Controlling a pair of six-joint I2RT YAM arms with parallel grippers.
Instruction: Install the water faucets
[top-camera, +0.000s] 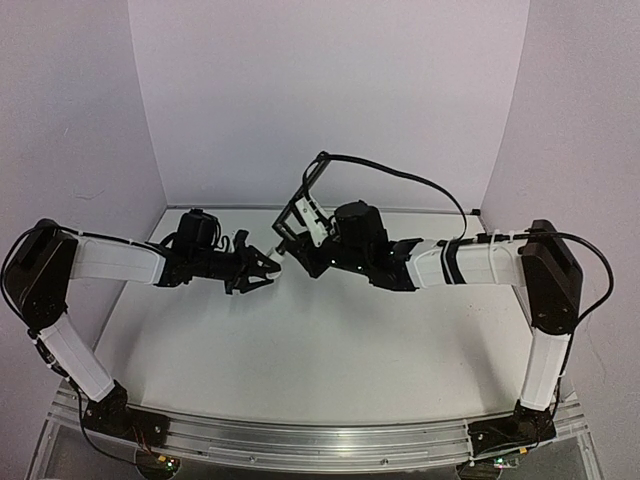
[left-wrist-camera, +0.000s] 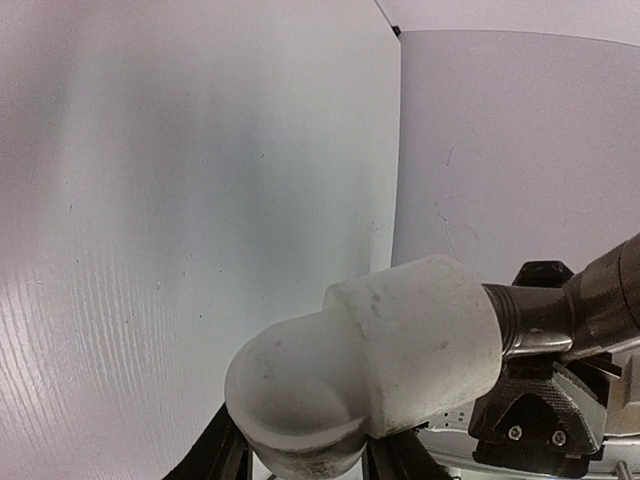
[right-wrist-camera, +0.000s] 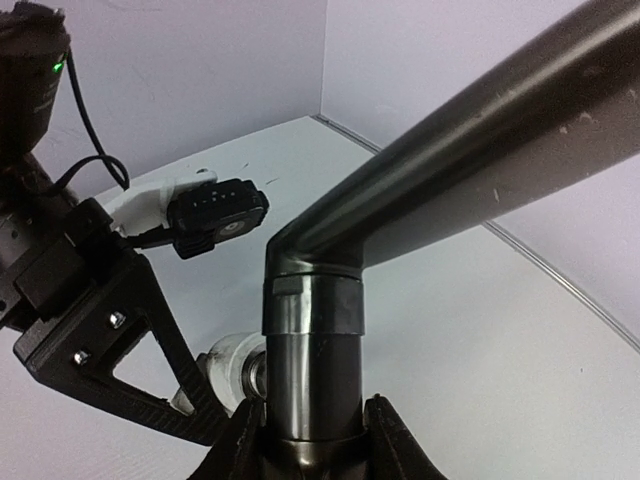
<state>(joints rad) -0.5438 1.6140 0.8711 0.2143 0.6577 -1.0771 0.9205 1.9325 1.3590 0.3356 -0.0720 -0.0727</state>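
At centre frame above the white table, the left gripper clamps a white elbow fitting while the right gripper grips the black faucet, its end seated in the fitting

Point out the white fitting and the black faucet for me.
white fitting (left-wrist-camera: 410, 345), left wrist view, on its wide rounded body.
black faucet (right-wrist-camera: 470, 170), right wrist view, on its slanting arm.

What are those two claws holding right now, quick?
Left gripper: shut on the white fitting.
Right gripper: shut on the black faucet.
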